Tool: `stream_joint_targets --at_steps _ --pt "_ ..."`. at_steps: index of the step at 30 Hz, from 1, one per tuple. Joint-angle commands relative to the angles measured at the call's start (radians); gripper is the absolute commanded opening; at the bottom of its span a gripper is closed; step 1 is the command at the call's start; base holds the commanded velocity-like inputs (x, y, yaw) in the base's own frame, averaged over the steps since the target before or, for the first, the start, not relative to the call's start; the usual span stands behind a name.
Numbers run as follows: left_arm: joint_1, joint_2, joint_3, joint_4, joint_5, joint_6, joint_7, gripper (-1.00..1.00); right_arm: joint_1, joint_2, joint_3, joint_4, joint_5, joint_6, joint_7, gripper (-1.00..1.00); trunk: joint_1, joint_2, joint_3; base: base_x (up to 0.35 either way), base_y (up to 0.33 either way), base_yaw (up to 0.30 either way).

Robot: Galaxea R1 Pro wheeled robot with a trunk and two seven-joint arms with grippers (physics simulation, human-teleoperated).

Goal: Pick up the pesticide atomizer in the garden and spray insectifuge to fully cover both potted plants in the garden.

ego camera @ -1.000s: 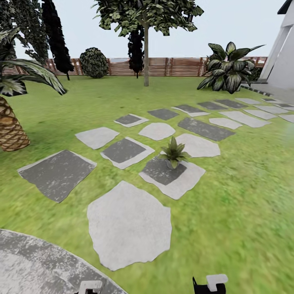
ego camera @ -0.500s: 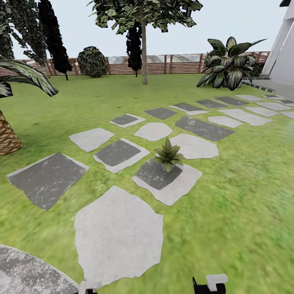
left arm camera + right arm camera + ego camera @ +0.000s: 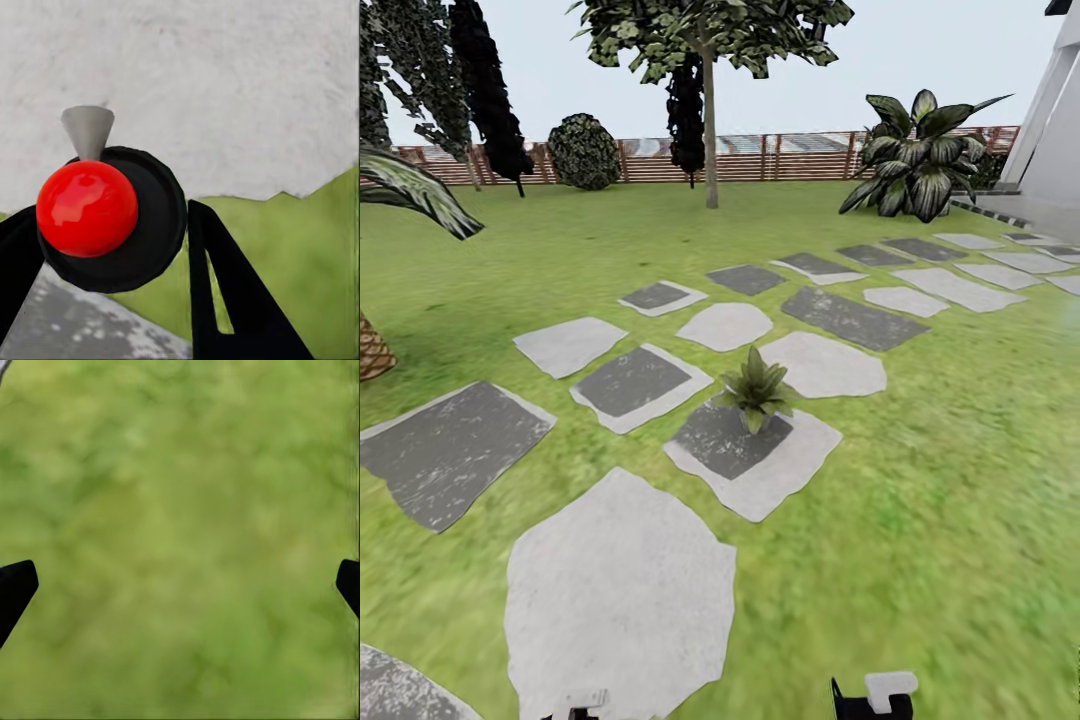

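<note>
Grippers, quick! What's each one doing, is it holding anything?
Left gripper: shut on the atomizer, red spot facing the camera.
Right gripper: open, holding nothing, grass beneath it.

Garden: lawn (image 3: 960, 480), slabs (image 3: 620, 590), fence (image 3: 800, 160).

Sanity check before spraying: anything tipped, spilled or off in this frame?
Nothing stands out. The potted plant stands upright on a stepping slab. The pesticide atomizer sits between the left gripper fingers, no spill visible. The right gripper is open over the lawn.
</note>
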Motion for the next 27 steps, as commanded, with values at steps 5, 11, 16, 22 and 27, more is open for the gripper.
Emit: stream_joint_targets --at_steps 5,11,16,22,27 --pt "-0.001 0.000 0.009 0.001 -0.009 -0.004 -0.003 -1.00 0.000 0.000 0.009 0.000 -0.008 -0.002 -0.003 1.00 0.000 0.000 -0.001 0.180 -0.230 0.000" --pt "-0.001 0.000 0.009 0.001 -0.010 -0.004 -0.003 -1.00 0.000 0.000 0.009 0.000 -0.008 -0.002 -0.003 1.00 0.000 0.000 -0.001 0.178 -0.231 0.000" --pt "-0.001 0.000 0.009 0.001 -0.009 -0.004 -0.003 -1.00 0.000 0.000 0.009 0.000 -0.008 -0.001 -0.003 1.00 0.000 0.000 -0.001 0.174 -0.234 0.000" --pt "-0.001 0.000 0.009 0.001 -0.009 -0.004 -0.003 -1.00 0.000 0.000 0.009 0.000 -0.008 -0.002 -0.003 1.00 0.000 0.000 -0.001 0.168 -0.236 0.000" --pt "-0.001 0.000 0.009 0.001 -0.010 -0.004 -0.002 -1.00 0.000 0.000 0.009 0.000 -0.008 -0.001 -0.003 1.00 0.000 0.000 -0.001 0.151 -0.247 0.000"
